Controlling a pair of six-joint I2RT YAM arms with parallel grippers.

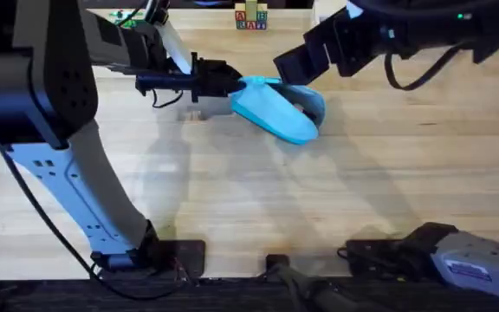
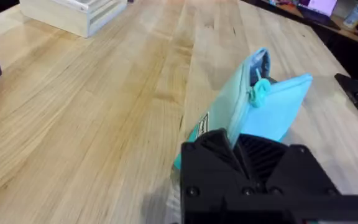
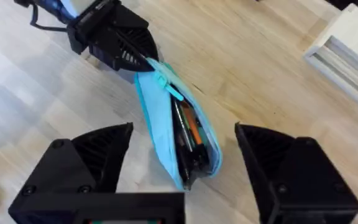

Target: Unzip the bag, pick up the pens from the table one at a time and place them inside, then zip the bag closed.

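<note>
At the left, the left gripper (image 1: 232, 84) reaches level across the table (image 1: 232, 191), its fingers pinched on the near end of the bag (image 1: 277, 109). Just past those fingertips the bag lies partly unzipped, pens (image 3: 188, 134) showing inside. Right of it, the right gripper (image 3: 184, 163) hovers above with jaws spread wide, empty.

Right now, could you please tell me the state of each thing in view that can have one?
bag: unzipped, gaping open, one end pinched by the left gripper.
teal pull: at the bag's end nearest the left gripper.
pens: lying inside the bag.
left gripper: shut on the bag's end.
right gripper: open, hanging over the bag.
</note>
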